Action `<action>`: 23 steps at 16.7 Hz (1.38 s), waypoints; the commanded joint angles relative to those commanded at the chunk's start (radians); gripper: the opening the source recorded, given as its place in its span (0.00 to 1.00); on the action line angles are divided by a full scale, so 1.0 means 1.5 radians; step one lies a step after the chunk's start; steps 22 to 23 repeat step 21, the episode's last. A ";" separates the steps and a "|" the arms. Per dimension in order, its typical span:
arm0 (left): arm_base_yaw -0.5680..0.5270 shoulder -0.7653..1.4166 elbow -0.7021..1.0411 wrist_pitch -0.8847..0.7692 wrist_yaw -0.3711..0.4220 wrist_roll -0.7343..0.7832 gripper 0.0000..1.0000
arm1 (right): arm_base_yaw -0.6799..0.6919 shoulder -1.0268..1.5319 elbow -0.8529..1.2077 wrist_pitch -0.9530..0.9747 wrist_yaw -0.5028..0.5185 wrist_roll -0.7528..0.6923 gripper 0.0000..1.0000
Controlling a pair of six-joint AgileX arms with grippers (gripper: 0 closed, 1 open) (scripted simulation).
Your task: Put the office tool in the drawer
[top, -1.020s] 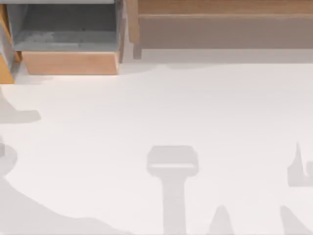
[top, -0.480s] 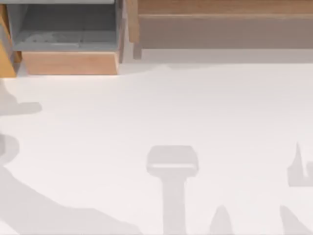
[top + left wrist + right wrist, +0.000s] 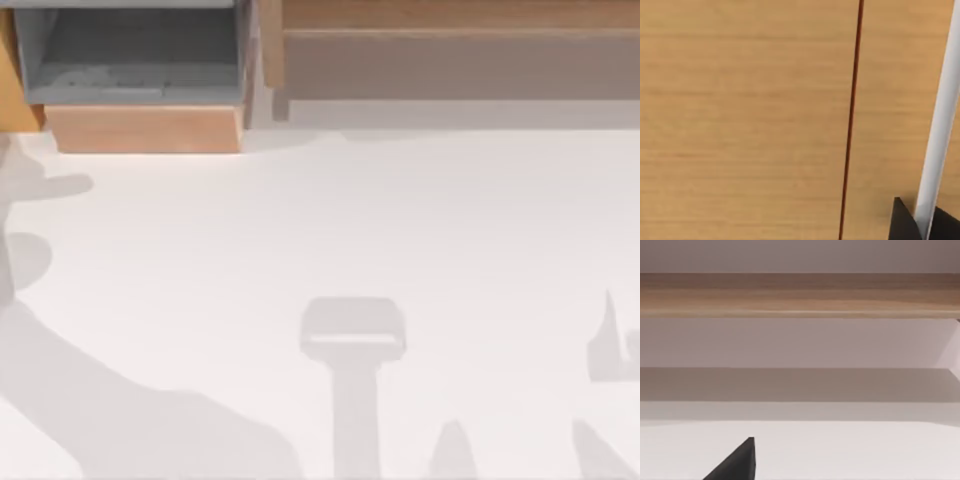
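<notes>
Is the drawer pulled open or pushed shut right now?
Open. In the top view the drawer is pulled forward, its grey inside exposed behind the tan front panel. I see no stapler inside it.

My left gripper: two matt black fingertips (image 3: 905, 222), wedge-shaped, coming to a sharp point, plain and unmarked. My right gripper: one matt black fingertip (image 3: 737, 462), a flat triangular blade with a straight vertical edge, also unmarked.

One drawer (image 3: 140, 85), one long wooden shelf unit (image 3: 450, 50), one table (image 3: 320, 250).
</notes>
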 joint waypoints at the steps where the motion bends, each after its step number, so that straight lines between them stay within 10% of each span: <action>1: 0.000 0.000 0.000 0.000 0.000 0.000 0.00 | 0.000 0.000 0.000 0.000 0.000 0.000 1.00; 15: 0.000 0.000 0.000 0.000 0.000 0.000 0.98 | 0.000 0.000 0.000 0.000 0.000 0.000 1.00; 23: 0.000 0.000 0.000 0.000 0.000 0.000 1.00 | 0.000 0.000 0.000 0.000 0.000 0.000 1.00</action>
